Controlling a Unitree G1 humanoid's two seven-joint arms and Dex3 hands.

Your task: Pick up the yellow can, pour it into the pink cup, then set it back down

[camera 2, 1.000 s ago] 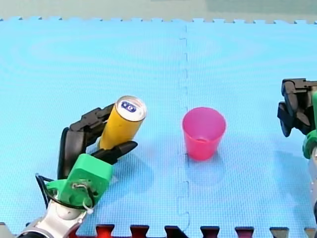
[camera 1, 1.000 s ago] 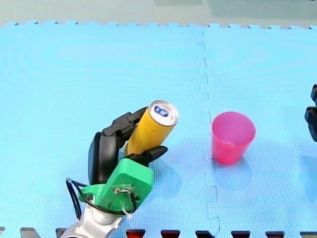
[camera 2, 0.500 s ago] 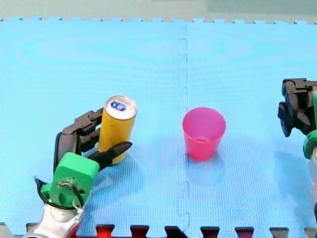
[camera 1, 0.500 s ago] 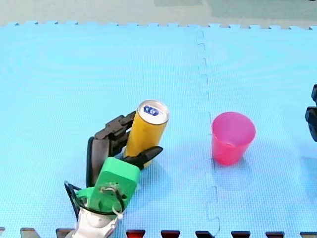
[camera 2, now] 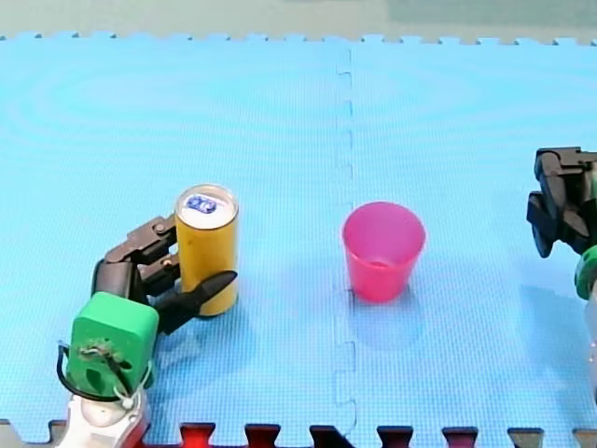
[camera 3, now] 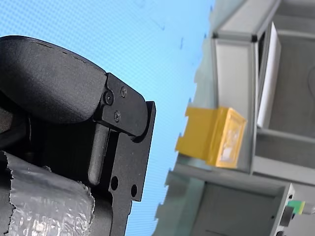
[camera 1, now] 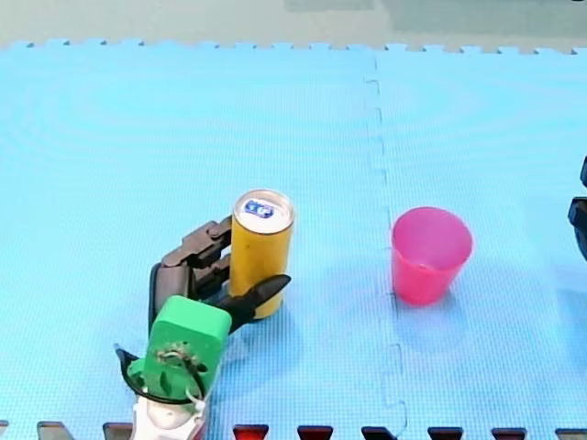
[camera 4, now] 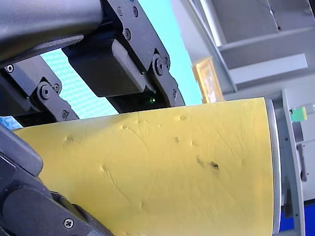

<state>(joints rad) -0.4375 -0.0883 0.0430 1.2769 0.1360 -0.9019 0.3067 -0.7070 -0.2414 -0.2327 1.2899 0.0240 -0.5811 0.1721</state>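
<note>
Left robot hand (camera 1: 200, 278) righted one can (camera 1: 260, 258); one cup (camera 1: 429, 257).

You get bright, even light across the blue mat (camera 1: 477, 119) in both head views, with no hot spots. Soft, pale shadows lie on the mat just beside the yellow can (camera 1: 260, 257) and the pink cup (camera 1: 429, 257), on their near right, so the light falls from above and a little from the far left. Faint ring-shaped ripples show on the mat's far left part. In the second wrist view the can's dents read clearly, while the shelves (camera 4: 266, 44) behind look soft. In the first wrist view the black hand (camera 3: 59, 98) is dark up close.
</note>
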